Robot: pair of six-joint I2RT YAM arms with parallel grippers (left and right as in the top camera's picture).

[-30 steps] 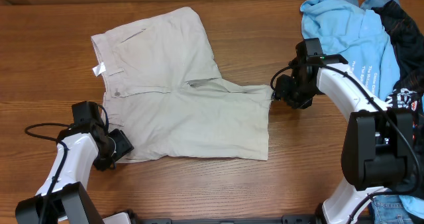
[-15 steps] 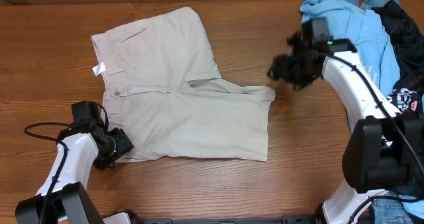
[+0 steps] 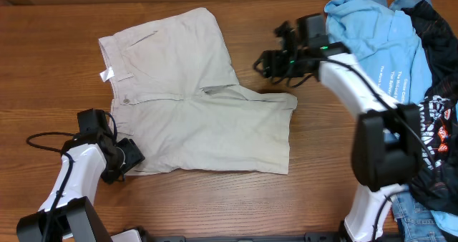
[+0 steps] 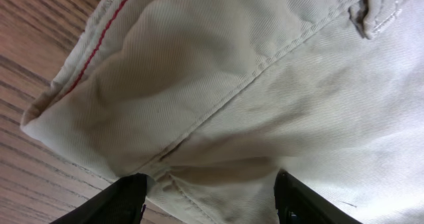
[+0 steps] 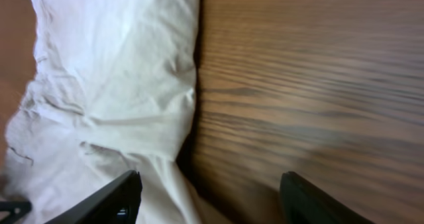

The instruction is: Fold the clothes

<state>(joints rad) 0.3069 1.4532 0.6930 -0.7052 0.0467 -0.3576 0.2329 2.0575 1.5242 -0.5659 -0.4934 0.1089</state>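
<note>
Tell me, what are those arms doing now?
Left gripper open at waist corner of shorts. Right gripper open above table, beside shorts. Shorts flat, unfolded. Other clothes piled far right.

The overhead camera looks straight down on the table [image 3: 43, 92], with the far edge along the top of frame and the arm bases at the near edge. The left wrist camera sits very close over the shorts [image 4: 265, 85] toward the near-left corner, with the left gripper [image 4: 212, 201] fingertips low in frame. The right wrist camera is somewhat blurred. It seems to face down mid-table toward the far edge, sharing the shorts' hem and bare wood with the overhead view.
</note>
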